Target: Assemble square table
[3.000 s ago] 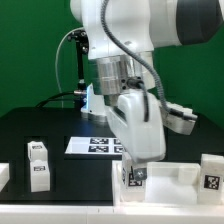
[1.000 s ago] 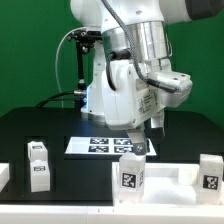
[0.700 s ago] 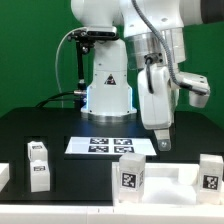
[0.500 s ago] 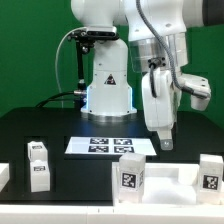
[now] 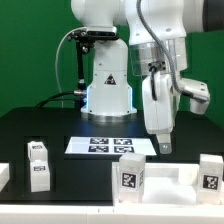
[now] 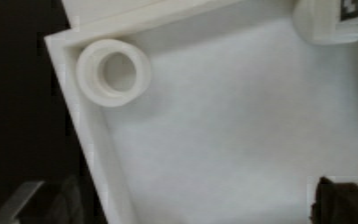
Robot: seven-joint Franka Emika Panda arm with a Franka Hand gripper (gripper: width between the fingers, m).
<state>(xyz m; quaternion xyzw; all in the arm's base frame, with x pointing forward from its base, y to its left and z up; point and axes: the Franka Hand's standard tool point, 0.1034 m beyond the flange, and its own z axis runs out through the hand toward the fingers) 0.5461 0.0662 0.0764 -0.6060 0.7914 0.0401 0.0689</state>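
The white square table top point(image 5: 175, 180) lies at the front of the black table, rim up. One white tagged leg point(image 5: 130, 176) stands upright at its corner on the exterior view's left. Another tagged leg point(image 5: 210, 172) stands at its edge on the exterior view's right. Two loose tagged legs stand apart at the exterior view's left. My gripper point(image 5: 164, 144) hangs above the top's middle, open and empty. The wrist view shows the top's inside point(image 6: 229, 130), its rim, a round leg socket point(image 6: 114, 72), and my two dark fingertips point(image 6: 345, 200) spread wide apart.
The marker board point(image 5: 100, 145) lies flat on the table behind the top. A small white part point(image 5: 4, 176) sits at the far edge on the exterior view's left. The robot base point(image 5: 108, 85) stands at the back before a green wall.
Three seconds ago my gripper was down at the upright leg on the top's corner. It has let go, risen and moved toward the exterior view's right. The leg stays standing.
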